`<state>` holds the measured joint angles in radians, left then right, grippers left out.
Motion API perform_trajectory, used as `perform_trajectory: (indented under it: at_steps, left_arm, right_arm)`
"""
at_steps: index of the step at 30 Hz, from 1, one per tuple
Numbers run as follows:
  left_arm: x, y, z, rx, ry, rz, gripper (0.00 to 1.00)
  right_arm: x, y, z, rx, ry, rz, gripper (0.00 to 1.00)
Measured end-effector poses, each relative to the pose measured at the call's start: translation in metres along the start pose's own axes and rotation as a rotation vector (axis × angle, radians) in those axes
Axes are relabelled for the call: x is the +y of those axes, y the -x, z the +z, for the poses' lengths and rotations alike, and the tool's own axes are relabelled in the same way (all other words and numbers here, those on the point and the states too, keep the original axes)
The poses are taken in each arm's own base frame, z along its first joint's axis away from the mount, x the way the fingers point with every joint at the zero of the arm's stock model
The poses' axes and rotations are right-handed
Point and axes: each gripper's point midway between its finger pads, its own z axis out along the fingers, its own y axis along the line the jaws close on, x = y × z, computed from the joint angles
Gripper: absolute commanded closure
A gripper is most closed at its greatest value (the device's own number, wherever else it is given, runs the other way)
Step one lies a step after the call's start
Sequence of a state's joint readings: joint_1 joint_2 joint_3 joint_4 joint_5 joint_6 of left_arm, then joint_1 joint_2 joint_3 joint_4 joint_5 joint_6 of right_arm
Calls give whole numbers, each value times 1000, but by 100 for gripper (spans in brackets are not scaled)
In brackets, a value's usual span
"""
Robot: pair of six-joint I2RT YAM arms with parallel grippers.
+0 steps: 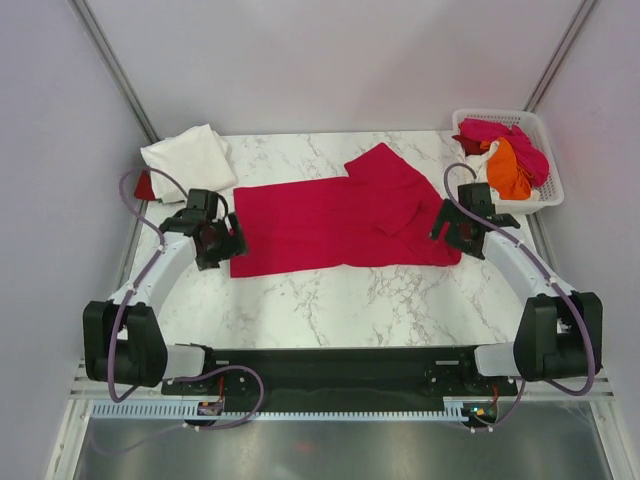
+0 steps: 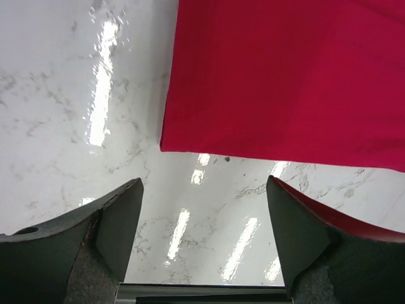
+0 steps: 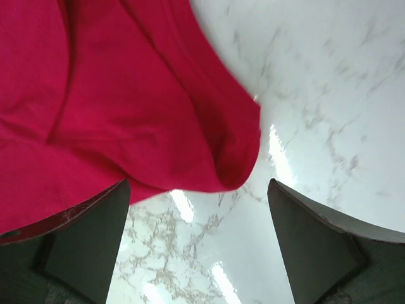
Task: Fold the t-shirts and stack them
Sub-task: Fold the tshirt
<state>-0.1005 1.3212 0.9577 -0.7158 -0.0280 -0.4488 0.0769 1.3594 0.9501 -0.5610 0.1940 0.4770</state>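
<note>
A small dark-red scrap [image 1: 143, 186] shows beside the lower left corner of the folded cream-white cloth shirt [image 1: 188, 157], at the upper left of the overhead view. What it is cannot be made out. In the left wrist view a thin red line runs along the upper edge of the finger at lower right (cloth or reflection, hard to say). The red cloth there is cut off by the top and right edges of the frame.

The large crimson-red cloth t-shirt [image 1: 340, 220] lies across the middle of the white marble-patterned table [image 1: 330, 300] as a long band running left to right. One part juts towards the top right, and a flap is folded over right of centre. Its left end lies flat with a straight edge and a square corner, while its right end is rumpled, with a soft rolled fold at the edge.

The left gripper [image 2: 204, 190] hangs at the shirt's lower left corner with its jaws wide apart, bare table between them and nothing held. The right gripper [image 3: 197, 187] hangs at the right end, equally spread and empty (the rolled edge lies just beyond its fingertips, unpinched).

The white plastic lattice basket [image 1: 545, 135] at upper right holds a jumble: a pink cloth shirt [image 1: 495, 130], an orange cloth shirt [image 1: 508, 170], some dark red at its left, and white beneath.
</note>
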Motion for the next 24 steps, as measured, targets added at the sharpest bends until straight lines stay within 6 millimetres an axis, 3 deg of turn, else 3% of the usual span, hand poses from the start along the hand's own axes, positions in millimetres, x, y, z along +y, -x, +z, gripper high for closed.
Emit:
perform_trajectory:
  at_steps: [3, 5, 12, 17, 20, 21, 22, 23, 24]
  left_arm:
    - [1, -28, 15, 84, -22, -36, 14]
    - [-1, -39, 23, 115, -35, -64, 13]
    - [-4, -42, 37, 104, -46, -132, 15]
    - [1, -44, 53, 99, -17, -163, 24]
    - [6, -51, 65, 117, 12, -176, 35]
    - [5, -48, 66, 107, 10, -181, 51]
    - [5, -46, 68, 99, 14, -186, 60]
    - [6, -45, 70, 95, 20, -190, 66]
    - [6, -44, 72, 89, 22, -192, 90]
  right_arm:
    - [-4, -33, 11, 95, 36, 35, 9]
    - [-6, -40, 16, 129, 60, 71, 12]
    - [-20, -39, 38, 154, 105, 192, 20]
    - [-18, -43, 47, 166, 124, 202, 34]
    - [-19, -45, 49, 167, 129, 201, 50]
    - [-19, -46, 50, 167, 129, 203, 55]
    - [-20, -48, 51, 169, 127, 205, 70]
    - [-20, -49, 52, 171, 127, 203, 77]
    - [-21, -50, 53, 173, 127, 204, 83]
